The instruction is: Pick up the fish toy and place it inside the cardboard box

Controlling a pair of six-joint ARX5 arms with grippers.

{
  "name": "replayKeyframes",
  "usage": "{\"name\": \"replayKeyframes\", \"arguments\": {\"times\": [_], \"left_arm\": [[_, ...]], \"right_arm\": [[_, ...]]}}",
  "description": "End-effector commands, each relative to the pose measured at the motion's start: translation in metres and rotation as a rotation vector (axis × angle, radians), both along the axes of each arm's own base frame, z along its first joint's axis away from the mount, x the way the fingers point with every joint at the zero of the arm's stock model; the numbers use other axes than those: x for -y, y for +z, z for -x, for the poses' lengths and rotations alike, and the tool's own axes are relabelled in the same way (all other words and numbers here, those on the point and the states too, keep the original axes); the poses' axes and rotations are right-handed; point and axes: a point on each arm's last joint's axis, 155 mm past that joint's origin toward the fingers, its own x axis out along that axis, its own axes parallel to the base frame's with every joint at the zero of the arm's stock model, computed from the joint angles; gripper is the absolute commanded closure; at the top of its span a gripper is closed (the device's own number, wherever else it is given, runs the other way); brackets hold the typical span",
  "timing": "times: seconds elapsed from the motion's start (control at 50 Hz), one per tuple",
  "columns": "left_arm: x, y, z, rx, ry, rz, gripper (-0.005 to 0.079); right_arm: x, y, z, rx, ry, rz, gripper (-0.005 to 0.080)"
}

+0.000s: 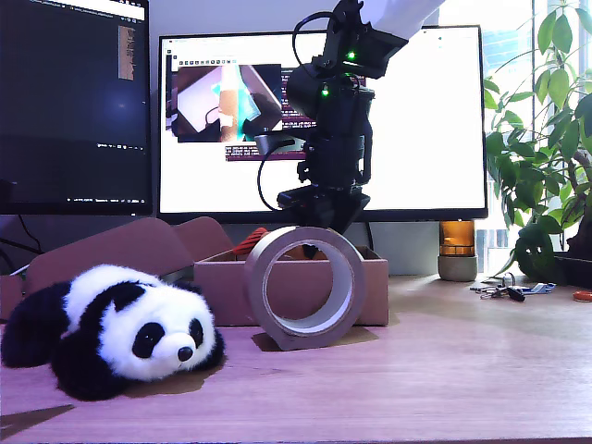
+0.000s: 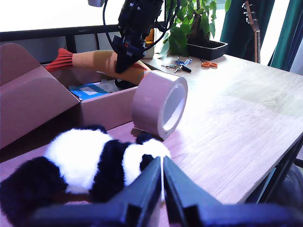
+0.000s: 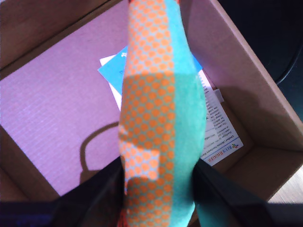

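Daylight fell across the wooden bench point(image 1: 462, 370), where the cardboard box point(image 1: 222, 291) sat at the middle of the exterior view with its flaps folded outward. Above it hung the second end effector point(image 1: 335, 220), its dark fingers point(image 3: 102, 198) pinching the fish toy point(image 3: 161, 118) from both sides. The toy's spotted orange and teal body stretched out over the box's open inside, above the rim; whether any part of it brushed the floor of the box I could not tell. In the exterior view only its red tail point(image 1: 250, 242) peeked over the box wall, toward ten o'clock from the tape roll point(image 1: 262, 277). That roll stood on edge against the near wall of the box and hid the fingertips from that side. From the first wrist view the fish toy point(image 2: 94, 60) lay roughly level in the grip of the second end effector point(image 2: 124, 59), tail fanned out over the box point(image 2: 102, 111). A blue card point(image 3: 111, 66) and a printed sheet point(image 3: 220, 127) lay on the box floor. The first end effector point(image 2: 162, 189) had its jaws pressed together with nothing between them, hovering off to the side of the panda plush point(image 2: 85, 161). The panda point(image 1: 120, 328) sprawled on its belly at about eight o'clock in the exterior view, just beside the box. A bright monitor point(image 1: 416, 120) stood behind the arm, a potted plant point(image 1: 546, 139) at three o'clock, and a bunch of keys point(image 1: 504, 289) lay near its pot.
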Motion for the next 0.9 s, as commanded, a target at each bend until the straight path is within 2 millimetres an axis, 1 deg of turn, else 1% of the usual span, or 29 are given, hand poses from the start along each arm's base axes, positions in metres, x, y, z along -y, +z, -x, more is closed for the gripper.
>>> {"name": "replayKeyframes", "arguments": {"times": [0.0,0.1,0.16,0.44,0.54,0.74,0.88], "left_arm": [[0.000,-0.011,0.000,-0.018,-0.002,-0.017,0.0755],[0.000,-0.011,0.000,-0.018,0.001,-0.018,0.0755],[-0.001,-0.011,0.000,-0.018,0.002,-0.018,0.0755],[-0.001,-0.011,-0.001,-0.017,0.009,-0.020,0.0755],[-0.001,-0.011,-0.001,-0.017,0.009,-0.020,0.0755],[-0.001,-0.011,-0.001,-0.017,0.009,-0.020,0.0755],[-0.001,-0.012,-0.001,-0.018,0.009,-0.019,0.0755]], "right_arm": [[-0.001,0.007,-0.002,0.022,0.002,0.003,0.0362],[0.000,0.008,-0.003,0.027,-0.003,0.010,0.0280],[0.000,0.007,-0.002,0.025,-0.004,0.010,0.0255],[0.004,0.002,0.007,-0.017,-0.006,0.026,0.0255],[0.003,0.004,0.008,-0.020,-0.025,0.013,0.0255],[-0.016,0.013,0.014,-0.051,-0.003,-0.098,0.0252],[-0.020,0.015,0.015,-0.065,-0.012,-0.140,0.0252]]}}
